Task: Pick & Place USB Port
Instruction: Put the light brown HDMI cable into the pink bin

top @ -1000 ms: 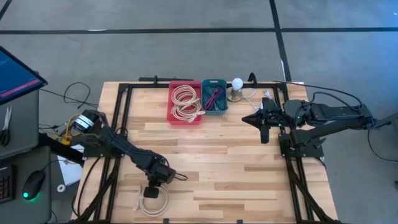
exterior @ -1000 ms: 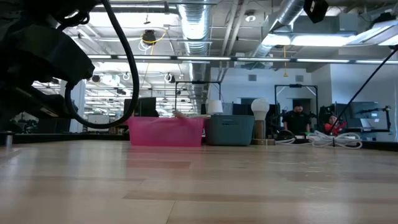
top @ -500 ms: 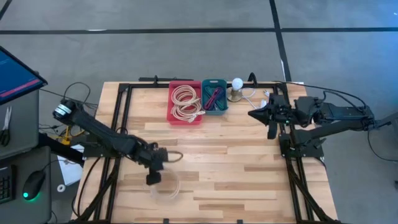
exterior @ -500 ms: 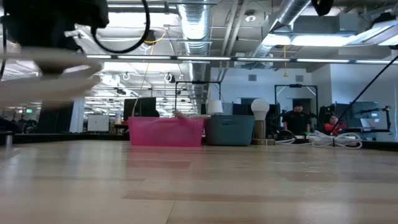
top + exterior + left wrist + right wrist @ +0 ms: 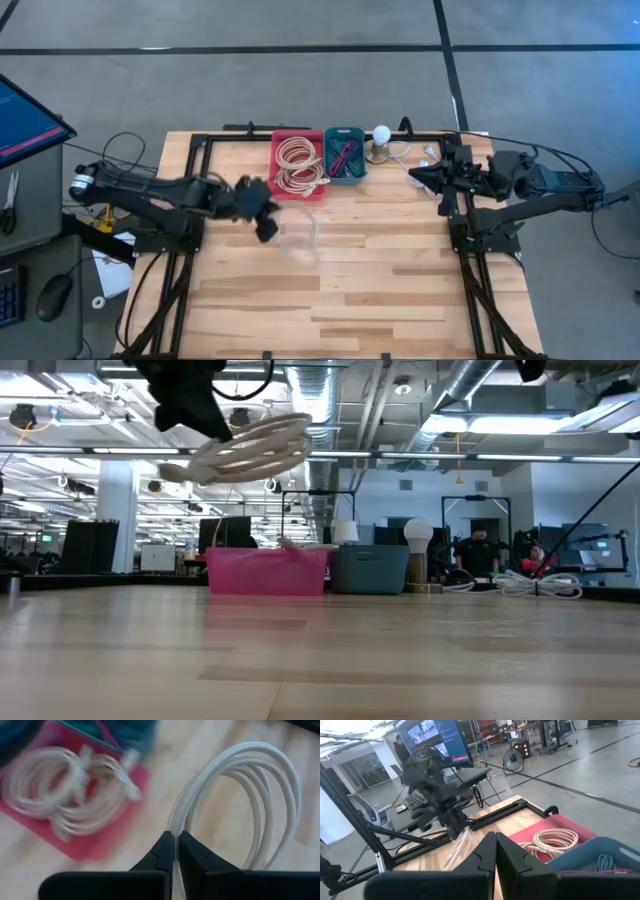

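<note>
Transport step, judged from the carry: coiled white USB cable (image 5: 298,232) aloft, just short of the red bin (image 5: 297,186). Next, likely a short advance over the red bin, then release among the cream coils (image 5: 298,165) already inside. Left gripper (image 5: 176,851) pinched tight on the coil's strands, loop dangling clear of the surface (image 5: 350,280). Right gripper (image 5: 418,176) parked beyond the teal bin (image 5: 345,134) from the red bin, fingers pressed together, empty.

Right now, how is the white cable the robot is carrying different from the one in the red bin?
The carried cable hangs in the air, pinched in the left pincer; the binned cable lies flat inside the red bin. The carried one is a single clean white loop; the binned one is a creamier, messier bundle. Both are pale coiled cables.
</note>
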You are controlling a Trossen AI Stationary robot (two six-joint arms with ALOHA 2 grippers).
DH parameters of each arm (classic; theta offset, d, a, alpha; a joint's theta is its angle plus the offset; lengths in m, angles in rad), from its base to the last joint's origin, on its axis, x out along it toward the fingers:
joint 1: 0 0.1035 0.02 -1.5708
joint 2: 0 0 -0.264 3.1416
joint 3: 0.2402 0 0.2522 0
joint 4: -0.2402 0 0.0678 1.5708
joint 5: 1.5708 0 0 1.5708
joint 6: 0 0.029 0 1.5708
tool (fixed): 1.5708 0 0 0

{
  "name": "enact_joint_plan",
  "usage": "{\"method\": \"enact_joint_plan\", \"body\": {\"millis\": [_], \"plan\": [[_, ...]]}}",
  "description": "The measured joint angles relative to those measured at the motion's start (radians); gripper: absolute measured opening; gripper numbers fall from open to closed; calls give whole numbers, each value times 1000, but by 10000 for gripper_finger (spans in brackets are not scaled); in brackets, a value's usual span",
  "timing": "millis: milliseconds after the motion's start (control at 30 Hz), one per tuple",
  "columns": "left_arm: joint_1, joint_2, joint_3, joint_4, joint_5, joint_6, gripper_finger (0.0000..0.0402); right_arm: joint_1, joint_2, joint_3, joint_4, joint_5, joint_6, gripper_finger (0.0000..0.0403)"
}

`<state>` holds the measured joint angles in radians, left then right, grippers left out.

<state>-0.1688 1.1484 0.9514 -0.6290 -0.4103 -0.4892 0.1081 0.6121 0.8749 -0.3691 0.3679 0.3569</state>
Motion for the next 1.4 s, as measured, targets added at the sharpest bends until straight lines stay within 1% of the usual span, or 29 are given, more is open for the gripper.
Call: {"method": "enact_joint_plan", "body": {"millis": [167,333,533,700,900,1067,1233,1400], "plan": [[166,-2,29,60,-16,121,11,0,1,0,-5,0,0,0],[336,-2,30,133,-1,174,11,1,1,0,-7,0,0,0],[527,0,30,208,136,166,11,1,1,0,-20,0,1,0],[636,39,31,274,184,164,11,1,1,0,-21,0,1,0],[715,167,31,289,271,159,11,1,1,0,-35,0,1,0],[737,290,31,325,340,125,11,1,1,0,-54,0,3,0],[737,376,31,366,356,91,11,1,1,0,-53,0,3,0],[740,418,31,381,354,85,11,1,1,0,-52,0,3,0]]}}
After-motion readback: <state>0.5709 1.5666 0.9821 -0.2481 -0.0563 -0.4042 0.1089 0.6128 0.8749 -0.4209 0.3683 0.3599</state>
